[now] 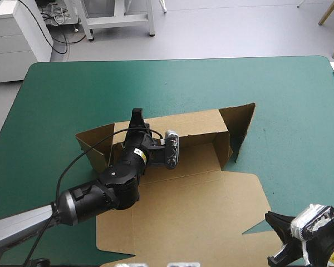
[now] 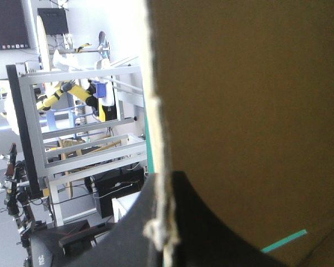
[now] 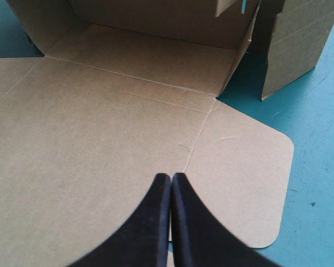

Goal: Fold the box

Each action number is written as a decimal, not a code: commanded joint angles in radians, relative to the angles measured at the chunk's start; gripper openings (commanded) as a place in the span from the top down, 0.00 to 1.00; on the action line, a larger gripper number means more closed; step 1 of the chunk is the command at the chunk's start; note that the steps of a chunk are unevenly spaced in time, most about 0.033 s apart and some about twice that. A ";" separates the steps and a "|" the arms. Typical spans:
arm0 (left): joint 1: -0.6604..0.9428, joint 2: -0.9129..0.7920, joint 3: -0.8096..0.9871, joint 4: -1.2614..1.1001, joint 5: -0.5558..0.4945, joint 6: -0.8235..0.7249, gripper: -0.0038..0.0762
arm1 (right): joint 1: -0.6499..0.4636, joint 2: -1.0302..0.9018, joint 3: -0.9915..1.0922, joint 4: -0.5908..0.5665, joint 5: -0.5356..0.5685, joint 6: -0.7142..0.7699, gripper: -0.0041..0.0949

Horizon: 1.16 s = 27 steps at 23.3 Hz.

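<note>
Your left gripper (image 1: 137, 118) is clamped on the box (image 1: 183, 217). Its black fingers (image 2: 206, 228) are all but together, and the top edge of the raised far wall (image 1: 195, 125) is pinched between them near that wall's left end. In your left wrist view the brown board fills the space ahead of the fingers.

Your right gripper (image 3: 171, 179) has its fingers pressed together into one point and holds nothing. It sits near the table's near right corner and points over the box's flat panel (image 3: 89, 139). The rounded side tab (image 3: 250, 167) is just beside its tips.

The box lies in the middle of the teal-green cover (image 1: 55, 94), partly formed. The far wall stands up. A side flap (image 1: 240, 125) at its right end angles outward and upright, and another flap (image 1: 94, 139) sticks out at its left end. The large flat panel lies spread on the cover and reaches toward the table's near edge
</note>
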 commanded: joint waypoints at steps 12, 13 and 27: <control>0.120 -0.068 0.030 0.076 -0.200 -0.038 0.96 | -0.006 0.011 -0.022 0.012 -0.073 0.000 0.57; 0.134 -0.066 0.030 0.067 -0.215 -0.038 0.96 | -0.006 0.011 -0.022 0.007 -0.073 0.000 0.55; 0.141 -0.066 0.030 -0.006 -0.279 -0.038 0.96 | -0.006 0.013 -0.029 -0.121 -0.103 0.164 0.55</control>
